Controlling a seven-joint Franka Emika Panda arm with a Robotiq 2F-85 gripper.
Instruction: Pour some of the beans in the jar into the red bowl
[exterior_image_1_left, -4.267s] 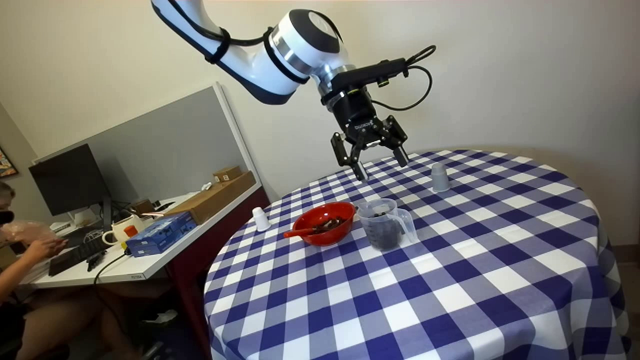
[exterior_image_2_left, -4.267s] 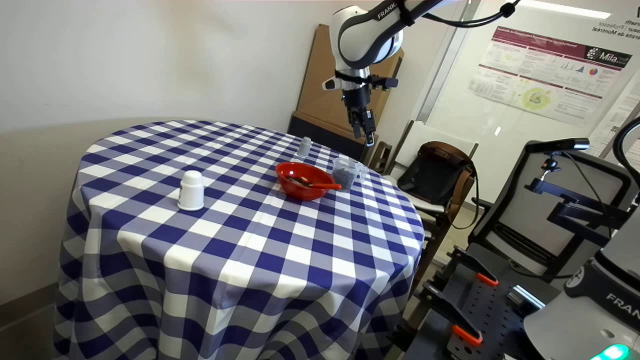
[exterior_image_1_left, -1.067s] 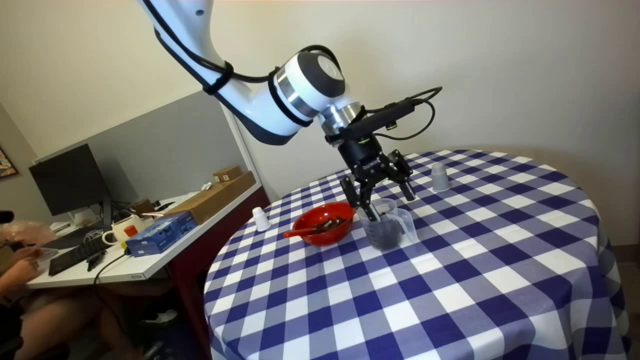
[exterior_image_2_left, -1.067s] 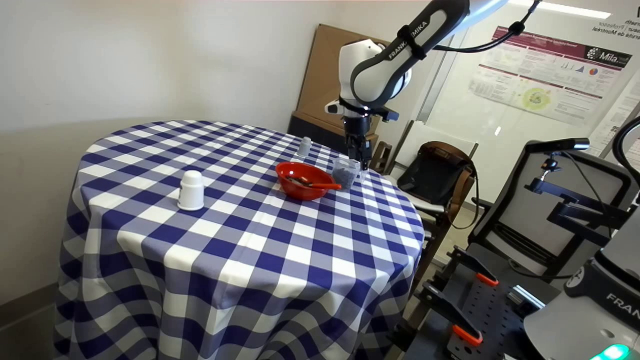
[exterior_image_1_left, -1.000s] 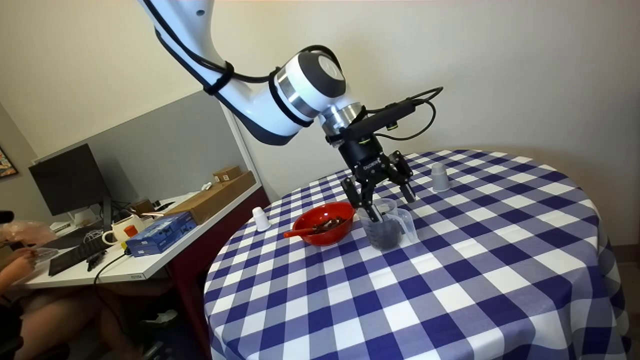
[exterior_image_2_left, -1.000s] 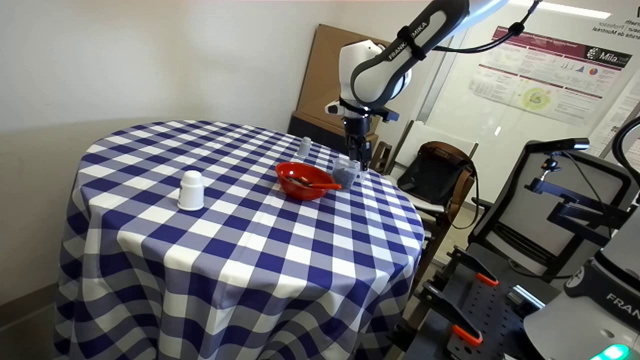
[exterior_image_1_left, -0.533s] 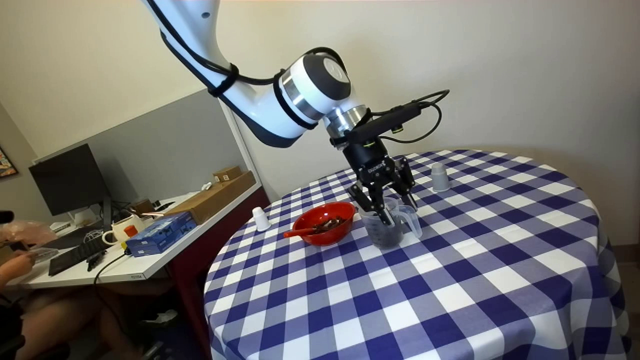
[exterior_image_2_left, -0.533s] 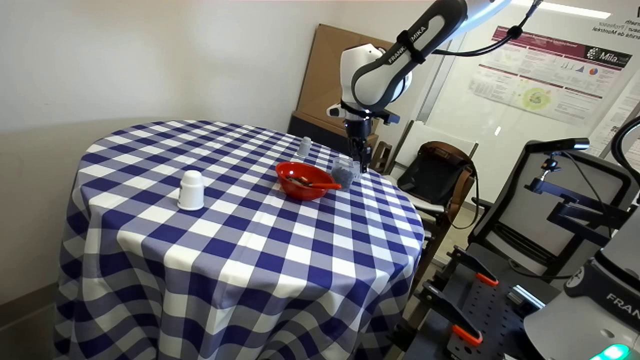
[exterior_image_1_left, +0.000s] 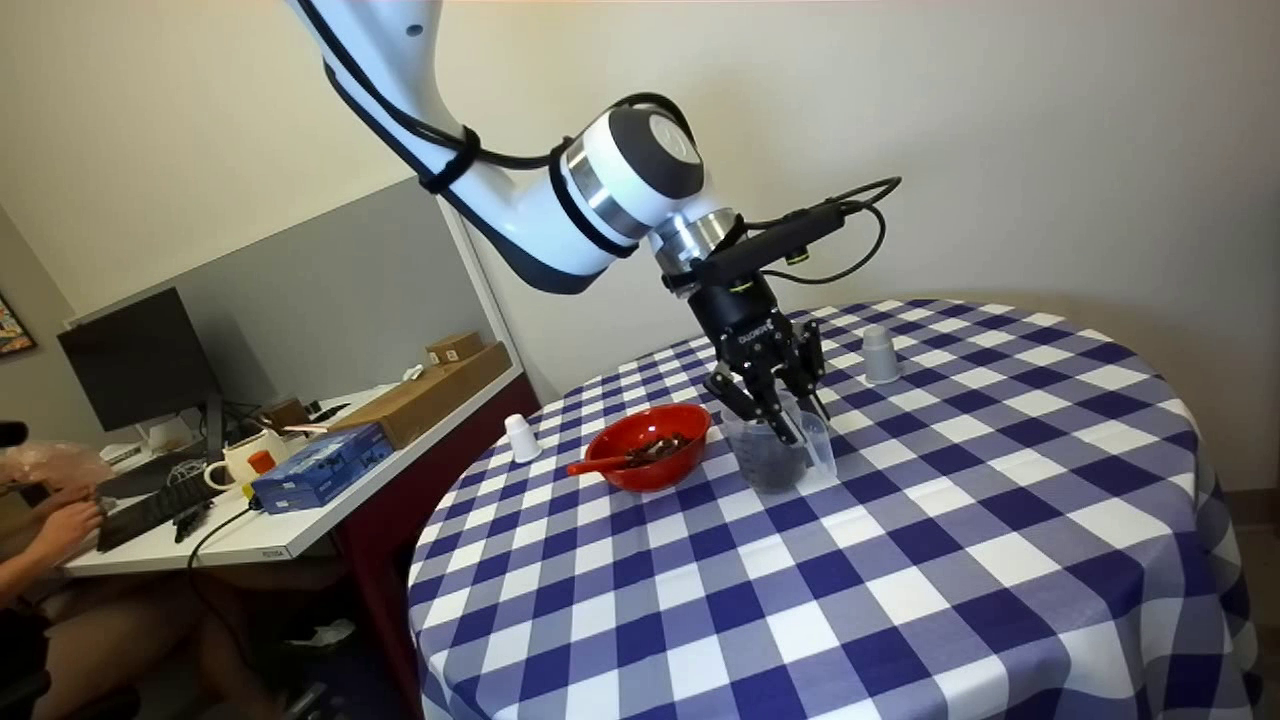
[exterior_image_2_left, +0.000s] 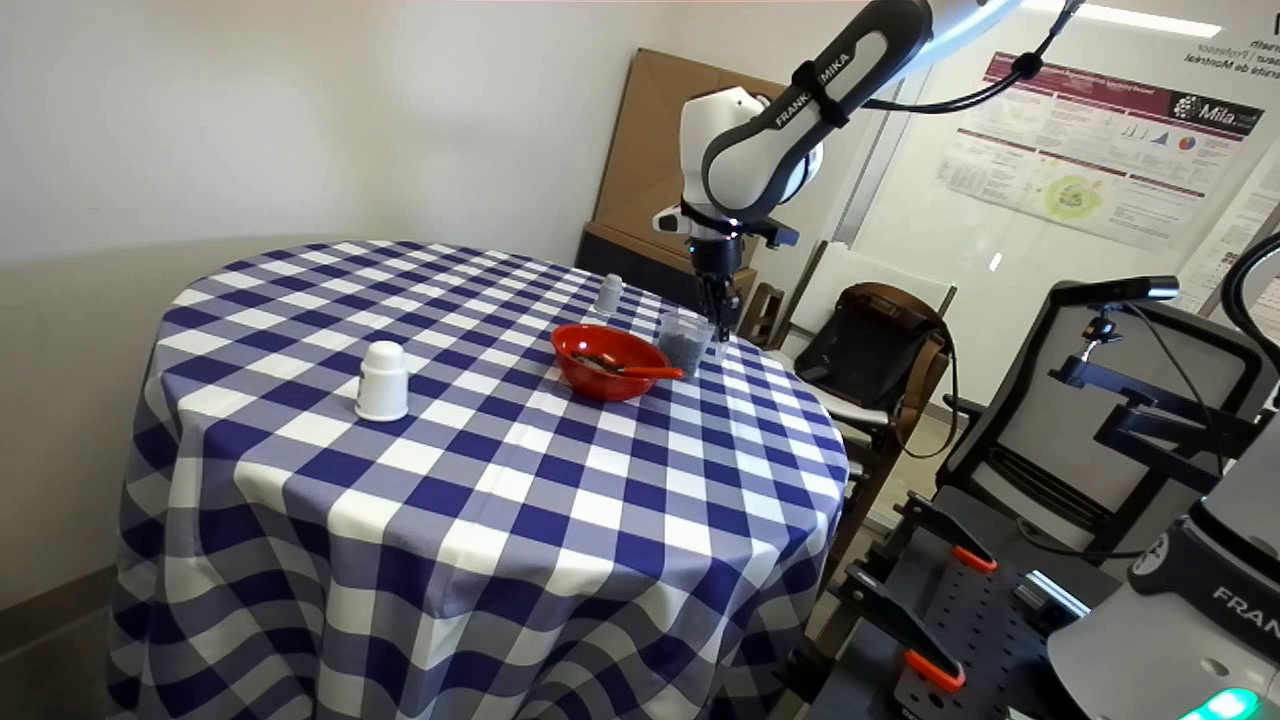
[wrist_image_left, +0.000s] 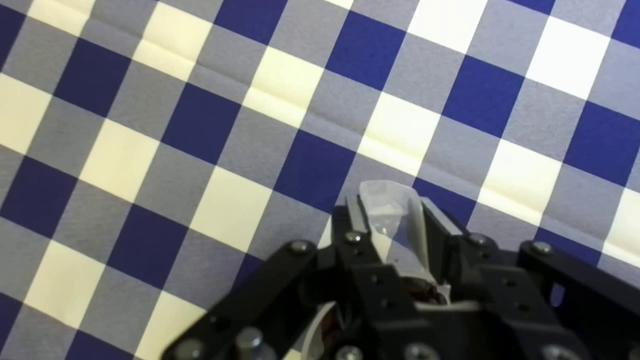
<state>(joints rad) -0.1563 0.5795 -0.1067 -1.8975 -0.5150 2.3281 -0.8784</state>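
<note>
The jar (exterior_image_1_left: 738, 437), a clear measuring jug with a side handle (wrist_image_left: 386, 192), stands upright on the checked cloth. The beans (exterior_image_1_left: 768, 470) form a dark mass inside; some look reddish-brown in the wrist view. My gripper (exterior_image_1_left: 808, 424) reaches down over the jar, its fingers (wrist_image_left: 356, 215) closing on both sides of the handle, but it is not yet shut on the jar. Just beside the jar sits the red bowl (exterior_image_1_left: 655, 482), in both exterior views, with dark brown bits and a red-handled utensil (exterior_image_1_left: 597, 465) in it. Gripper parts cover most of the jar's mouth in the wrist view.
A small white cup (exterior_image_2_left: 383, 382) stands upside down on the bowl's far side from the jar. A greyish cup (exterior_image_1_left: 880, 355) stands beyond the gripper. The jar is close to the round table's edge (exterior_image_2_left: 845, 465). A desk with boxes (exterior_image_1_left: 320, 465) adjoins the table.
The gripper has come down a good deal and shifted towards the handle. Its fingers are closing from wide apart onto the handle. The jar has turned and shifted a little; the bowl has not moved.
</note>
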